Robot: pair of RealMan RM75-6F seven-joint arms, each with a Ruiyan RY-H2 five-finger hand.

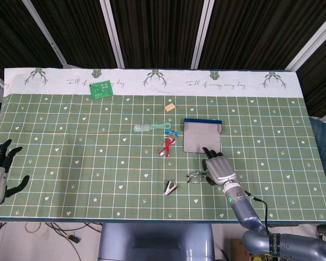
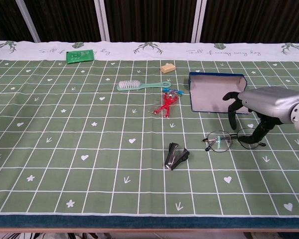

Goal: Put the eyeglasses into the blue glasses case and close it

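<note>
Right robot hand (image 2: 263,107) hovered with fingers spread, grasping nothing, over the eyeglasses (image 2: 233,140) below the open blue glasses case (image 2: 214,92).

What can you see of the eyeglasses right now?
The eyeglasses are thin, dark, wire-framed with round clear lenses, lying folded on the green tablecloth, just in front of the open blue glasses case and apart from it. A small greenish mark shows at the left lens. The right robot hand arches over their right side, a fingertip down at the right lens; actual contact is unclear.
</note>
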